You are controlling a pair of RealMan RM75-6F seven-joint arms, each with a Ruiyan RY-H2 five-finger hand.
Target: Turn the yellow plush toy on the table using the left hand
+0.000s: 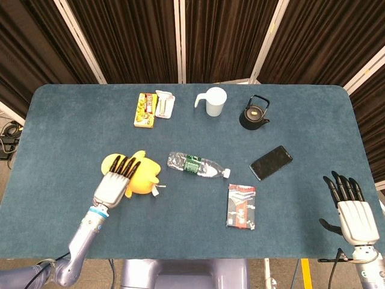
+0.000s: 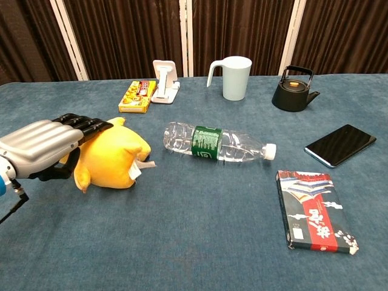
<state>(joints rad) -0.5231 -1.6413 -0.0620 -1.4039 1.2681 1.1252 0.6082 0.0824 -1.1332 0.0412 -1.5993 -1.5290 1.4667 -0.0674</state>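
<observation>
left hand (image 2: 42, 145): fingers half curled, thumb tucked beneath, palm down, forearm trailing behind
right hand (image 1: 353, 208): palm down, fingers straight and spread

The left hand (image 1: 114, 185) has a silver-grey metal back with ridges, and its fingers (image 2: 85, 125) are black. At its wrist there is a light blue ring, and after it a grey rounded forearm. The right hand (image 1: 352, 212) looks the same: pale silver back, black fingers and a black thumb. A thin black cable runs beside its wrist.
</observation>
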